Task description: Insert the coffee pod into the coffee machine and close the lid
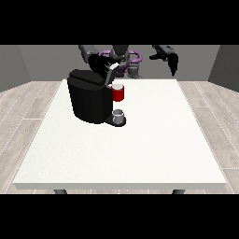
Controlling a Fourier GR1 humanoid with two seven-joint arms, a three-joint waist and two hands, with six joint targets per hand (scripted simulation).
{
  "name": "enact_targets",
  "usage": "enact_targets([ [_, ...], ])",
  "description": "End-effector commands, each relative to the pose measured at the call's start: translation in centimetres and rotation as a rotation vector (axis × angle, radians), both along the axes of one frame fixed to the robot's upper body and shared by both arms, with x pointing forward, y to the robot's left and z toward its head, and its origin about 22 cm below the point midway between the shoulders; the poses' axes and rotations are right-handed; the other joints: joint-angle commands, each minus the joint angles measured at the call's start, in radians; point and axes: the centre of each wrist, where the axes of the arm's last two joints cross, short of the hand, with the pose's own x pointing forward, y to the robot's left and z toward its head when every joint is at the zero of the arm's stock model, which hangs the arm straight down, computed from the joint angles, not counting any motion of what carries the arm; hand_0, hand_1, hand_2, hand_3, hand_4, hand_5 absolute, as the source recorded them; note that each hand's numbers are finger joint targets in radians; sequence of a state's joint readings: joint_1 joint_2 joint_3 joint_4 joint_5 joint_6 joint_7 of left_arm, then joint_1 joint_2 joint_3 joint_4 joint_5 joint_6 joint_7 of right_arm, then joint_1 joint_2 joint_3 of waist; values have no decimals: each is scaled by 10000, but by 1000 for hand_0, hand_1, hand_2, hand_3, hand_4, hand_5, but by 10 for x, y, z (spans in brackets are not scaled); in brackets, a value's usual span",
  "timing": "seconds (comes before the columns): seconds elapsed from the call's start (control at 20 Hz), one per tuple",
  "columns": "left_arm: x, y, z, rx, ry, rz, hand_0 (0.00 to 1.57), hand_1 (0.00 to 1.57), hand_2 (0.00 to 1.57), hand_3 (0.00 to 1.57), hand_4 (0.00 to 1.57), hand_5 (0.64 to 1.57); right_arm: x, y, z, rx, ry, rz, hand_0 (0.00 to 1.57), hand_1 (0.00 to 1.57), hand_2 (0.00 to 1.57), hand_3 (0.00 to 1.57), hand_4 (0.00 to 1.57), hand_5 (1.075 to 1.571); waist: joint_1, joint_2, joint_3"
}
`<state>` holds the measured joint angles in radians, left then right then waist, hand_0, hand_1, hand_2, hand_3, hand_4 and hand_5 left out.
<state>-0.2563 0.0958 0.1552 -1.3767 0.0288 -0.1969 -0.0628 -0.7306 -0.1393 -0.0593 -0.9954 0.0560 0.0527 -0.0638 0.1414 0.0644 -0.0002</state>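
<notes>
Over the machine (91, 100), at the table's (140, 149) far left part, the hand at the view's left (106, 65) hangs just above the top, close to the lid (86, 77). Its fingers blur into the dark body, so I cannot tell whether they are spread or curled. The pod cannot be picked out for sure: a red piece (118, 94) sits at the machine's front under the head, with a small grey cup (118, 115) below it on the base. Judging from this, the pod stage looks nearly done and the lid comes next; it would go best with the hand on the lid's free edge, pressing straight down so the machine does not slide. At the view's right the other hand (173, 63) hangs raised, well apart from everything, fingers pointing down and holding nothing.
</notes>
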Motion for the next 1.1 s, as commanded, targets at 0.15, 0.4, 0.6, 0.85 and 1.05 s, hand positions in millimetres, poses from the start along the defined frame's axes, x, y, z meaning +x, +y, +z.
enact_targets([
  [0.15,-8,17,-8,122,326,165,0,0,0,0,192,1571,2,27,5,-853,-394,385,0,0,0,0,125,1571,227,-78,1],
  [0.4,6,29,5,-120,-161,47,0,0,0,0,139,1571,11,42,31,-693,-1019,472,0,0,0,0,142,1571,124,303,0],
  [0.6,0,10,-1,-187,-63,113,0,0,0,0,0,1571,9,47,27,-477,-885,909,0,0,0,0,126,1571,0,-26,1],
  [0.85,-9,16,-23,26,30,755,0,0,0,0,182,1571,-19,74,-1,226,-923,2304,0,0,0,0,259,1571,-720,-789,1],
  [1.05,-29,12,-50,-196,366,791,0,0,0,0,145,1571,-55,62,-52,1733,3,1984,0,0,0,0,286,1571,-1029,-1533,2],
])
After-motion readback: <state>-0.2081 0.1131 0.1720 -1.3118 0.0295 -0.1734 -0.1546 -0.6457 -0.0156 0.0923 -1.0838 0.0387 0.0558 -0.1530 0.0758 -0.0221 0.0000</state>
